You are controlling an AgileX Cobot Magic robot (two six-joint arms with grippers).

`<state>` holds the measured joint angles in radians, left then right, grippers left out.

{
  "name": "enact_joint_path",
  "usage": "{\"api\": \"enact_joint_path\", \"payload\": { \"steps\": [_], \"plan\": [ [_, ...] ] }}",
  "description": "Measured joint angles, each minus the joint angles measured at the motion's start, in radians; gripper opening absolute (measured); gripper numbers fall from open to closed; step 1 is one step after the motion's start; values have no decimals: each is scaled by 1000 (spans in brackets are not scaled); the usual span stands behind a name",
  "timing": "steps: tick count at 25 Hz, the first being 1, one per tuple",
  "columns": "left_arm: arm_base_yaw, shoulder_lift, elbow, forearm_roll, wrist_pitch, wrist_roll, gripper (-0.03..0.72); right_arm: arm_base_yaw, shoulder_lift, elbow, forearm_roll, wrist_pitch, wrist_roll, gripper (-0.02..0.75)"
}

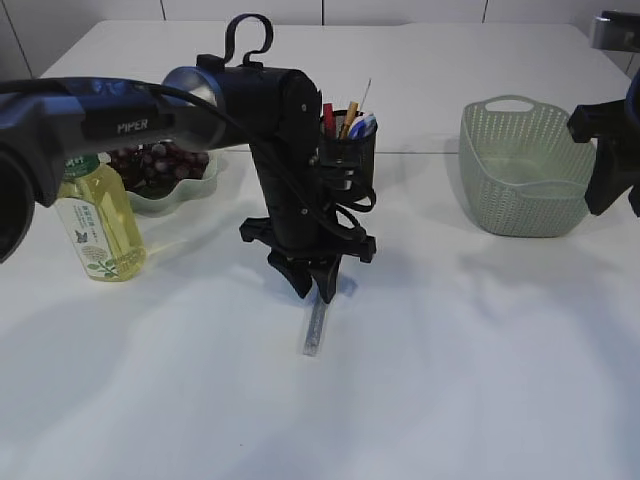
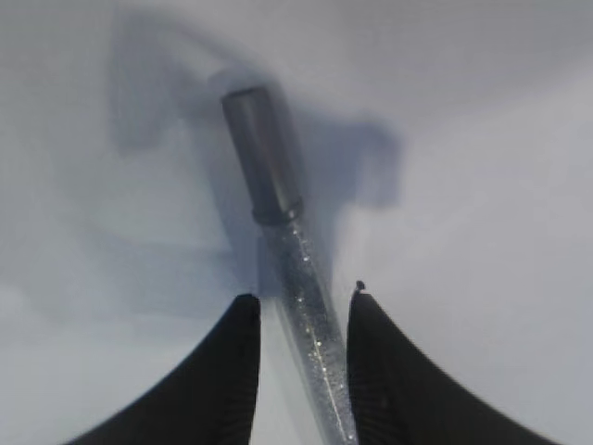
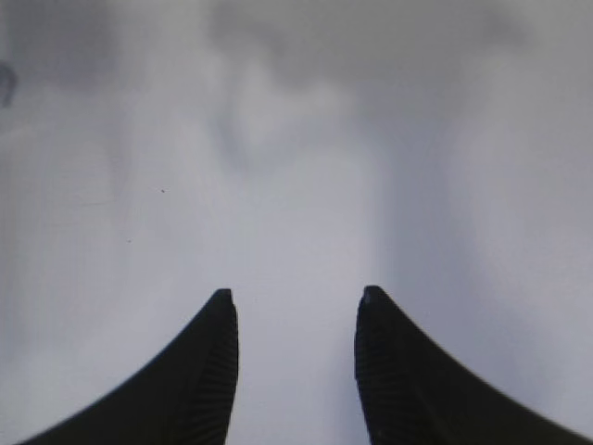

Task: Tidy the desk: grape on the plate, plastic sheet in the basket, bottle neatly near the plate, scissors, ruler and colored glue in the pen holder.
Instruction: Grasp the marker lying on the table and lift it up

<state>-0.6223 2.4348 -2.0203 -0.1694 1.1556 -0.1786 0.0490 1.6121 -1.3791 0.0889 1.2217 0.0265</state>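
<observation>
The colored glue (image 1: 312,330), a clear glitter tube with a dark cap, lies on the white table in front of the pen holder (image 1: 348,152). My left gripper (image 1: 314,285) points down over its far part. In the left wrist view the colored glue (image 2: 296,278) runs between the open jaws of the left gripper (image 2: 301,301), close to the right finger with a gap on the left. Grapes (image 1: 160,162) sit on the plate (image 1: 150,203). The bottle (image 1: 100,222) stands upright beside it. My right gripper (image 3: 296,301) is open and empty over bare table. Plastic sheet, scissors and ruler are out of view.
The green basket (image 1: 520,185) stands at the right, with the right arm (image 1: 610,165) just beyond it at the frame edge. Pens stick out of the black pen holder. My left arm (image 1: 290,150) reaches across in front of the plate and holder.
</observation>
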Motion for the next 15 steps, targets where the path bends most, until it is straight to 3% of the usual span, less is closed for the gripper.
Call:
{"api": "enact_joint_path", "payload": {
  "steps": [15],
  "plan": [
    [0,5,0,0,-18,-21,239,0,0,0,0,0,-2,345]
  ]
}}
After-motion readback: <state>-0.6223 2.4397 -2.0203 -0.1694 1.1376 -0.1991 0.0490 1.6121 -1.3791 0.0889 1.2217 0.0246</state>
